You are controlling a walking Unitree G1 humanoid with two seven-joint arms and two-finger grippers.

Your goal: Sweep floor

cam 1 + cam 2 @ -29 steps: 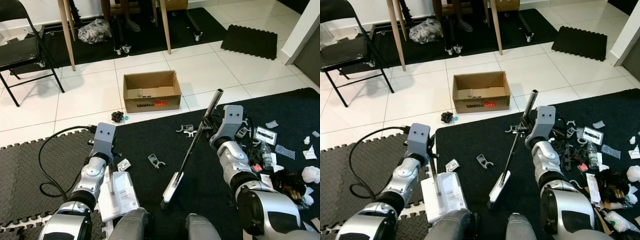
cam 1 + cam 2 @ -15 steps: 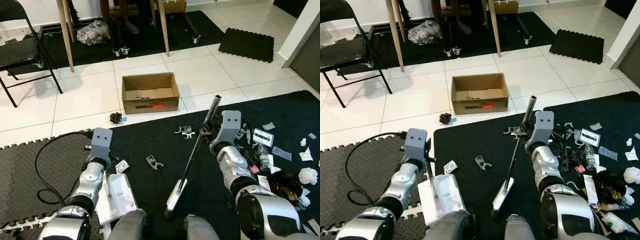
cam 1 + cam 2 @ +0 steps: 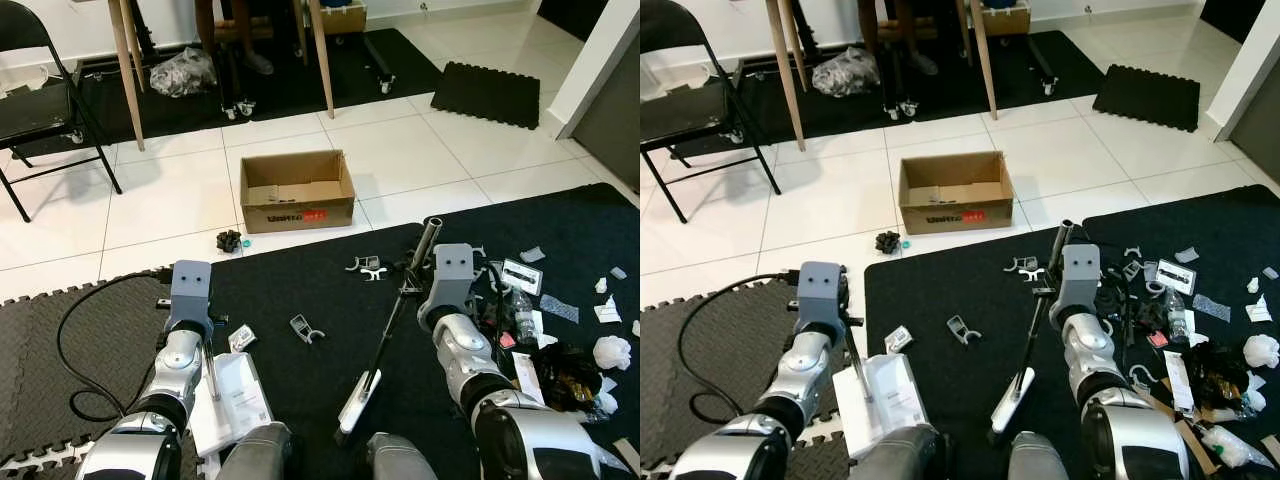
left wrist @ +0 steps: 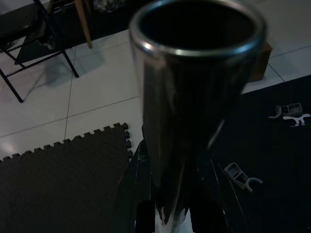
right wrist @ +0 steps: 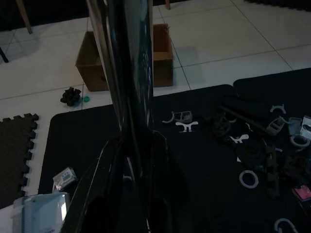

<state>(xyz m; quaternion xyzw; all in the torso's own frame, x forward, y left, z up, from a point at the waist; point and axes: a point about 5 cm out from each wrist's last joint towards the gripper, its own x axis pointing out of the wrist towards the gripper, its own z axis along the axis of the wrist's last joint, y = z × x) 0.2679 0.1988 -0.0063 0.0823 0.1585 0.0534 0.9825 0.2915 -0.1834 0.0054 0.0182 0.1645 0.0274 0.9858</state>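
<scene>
Left eye view shows my right gripper closed on the broom handle. The broom leans down to its brush head, which sits on the black mat near my feet. My left gripper is closed on the metal handle of the dustpan, which lies flat beside my left leg. A second ago the brush head was a little more to my left; now it sits further right. The whole picture has slid too, so I am moving as well. The white clips and the small clip lie in the same spots on the mat. I think the sweeping has hardly started, because the bits of rubbish on my right are not yet pushed together.
</scene>
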